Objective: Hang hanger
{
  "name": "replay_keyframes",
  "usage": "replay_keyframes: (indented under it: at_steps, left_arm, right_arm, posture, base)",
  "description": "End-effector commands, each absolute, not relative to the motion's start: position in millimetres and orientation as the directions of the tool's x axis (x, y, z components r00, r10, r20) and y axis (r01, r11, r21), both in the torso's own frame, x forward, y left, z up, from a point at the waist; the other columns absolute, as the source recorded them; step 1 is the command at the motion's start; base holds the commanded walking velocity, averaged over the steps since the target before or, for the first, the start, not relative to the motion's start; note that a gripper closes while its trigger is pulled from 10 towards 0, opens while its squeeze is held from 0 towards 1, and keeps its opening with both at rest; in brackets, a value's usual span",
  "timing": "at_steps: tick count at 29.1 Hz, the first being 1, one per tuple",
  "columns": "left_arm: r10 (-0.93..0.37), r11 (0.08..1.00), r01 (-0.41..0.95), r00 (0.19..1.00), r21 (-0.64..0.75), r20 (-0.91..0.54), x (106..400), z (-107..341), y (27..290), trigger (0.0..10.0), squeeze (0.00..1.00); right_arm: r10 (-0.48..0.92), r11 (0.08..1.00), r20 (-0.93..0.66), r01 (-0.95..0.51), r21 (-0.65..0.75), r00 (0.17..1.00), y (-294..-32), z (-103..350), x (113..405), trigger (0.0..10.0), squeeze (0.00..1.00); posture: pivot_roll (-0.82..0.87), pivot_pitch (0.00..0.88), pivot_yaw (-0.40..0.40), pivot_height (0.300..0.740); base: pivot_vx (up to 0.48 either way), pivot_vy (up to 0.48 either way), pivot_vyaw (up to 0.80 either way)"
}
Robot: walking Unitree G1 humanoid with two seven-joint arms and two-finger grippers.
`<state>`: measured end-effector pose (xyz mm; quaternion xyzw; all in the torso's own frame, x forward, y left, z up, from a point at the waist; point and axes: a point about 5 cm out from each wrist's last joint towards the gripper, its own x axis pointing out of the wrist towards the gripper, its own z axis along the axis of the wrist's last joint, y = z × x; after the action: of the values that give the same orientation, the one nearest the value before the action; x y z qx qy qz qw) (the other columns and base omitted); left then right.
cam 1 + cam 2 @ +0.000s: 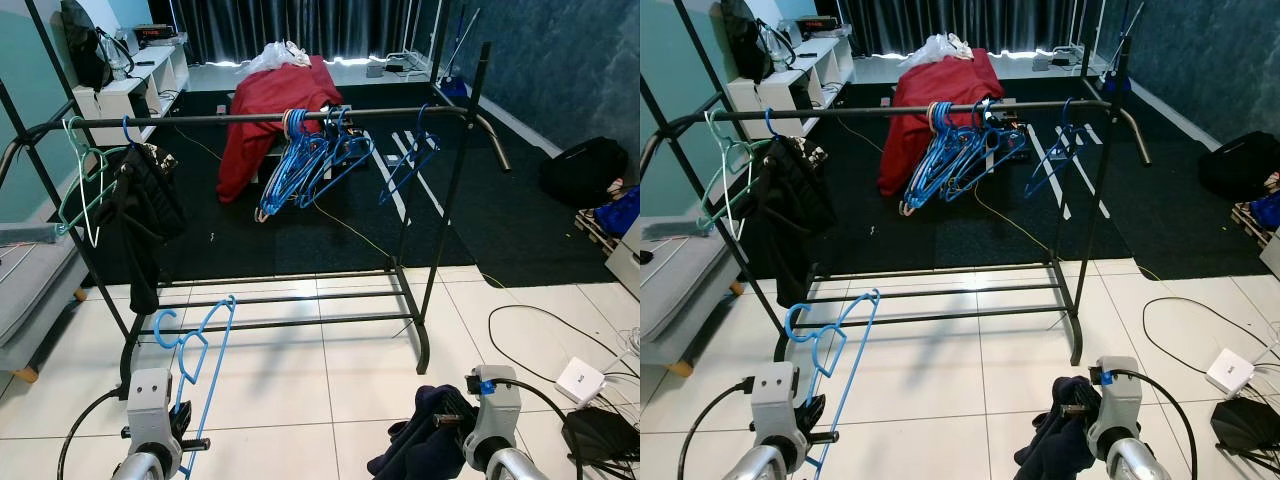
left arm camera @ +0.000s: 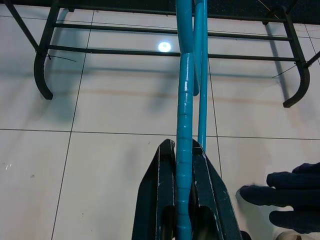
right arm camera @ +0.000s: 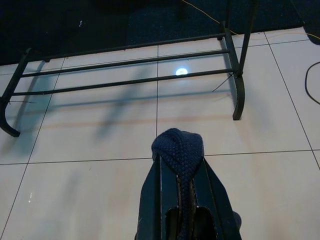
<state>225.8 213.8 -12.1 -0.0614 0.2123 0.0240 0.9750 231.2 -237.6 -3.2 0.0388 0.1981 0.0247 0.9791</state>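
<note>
Blue hanger pinched upright between left gripper fingers, below rack.

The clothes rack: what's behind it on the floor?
Behind the clothes rack, a red cloth drapes some furniture on dark carpet. What it covers is hidden; blue hangers hide its lower edge.

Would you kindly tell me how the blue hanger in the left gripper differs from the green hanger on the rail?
The blue plastic hanger is clamped low in the left gripper's fingers; the pale green wire hanger hangs from the black clothes rail. The blue one looks thicker, the green thinner. Both are bare.
</note>
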Motion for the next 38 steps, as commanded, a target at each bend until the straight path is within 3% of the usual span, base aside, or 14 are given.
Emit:
replay_keyframes:
  at_steps: [1, 38]
  left_arm:
    - [0.029, 0.992, -0.076, 0.910, -0.098, -0.414, 226.0, -11.2, 219.3, 10.0, 0.00]
    - [0.029, 0.992, -0.076, 0.910, -0.099, -0.414, 226.6, -11.0, 219.8, 10.0, 0.00]
  right_arm:
    - [0.062, 0.995, -0.380, -0.030, 0.090, 0.923, -236.8, -2.3, 232.7, 10.0, 0.00]
    - [0.065, 0.995, -0.381, -0.033, 0.091, 0.922, -236.2, -2.5, 233.5, 10.0, 0.00]
  posture:
    - [0.02, 0.021, 0.015, 0.735]
    - [0.02, 0.028, 0.012, 0.735]
  base:
    - [0.000, 0.000, 0.00]
    - [0.000, 0.000, 0.00]
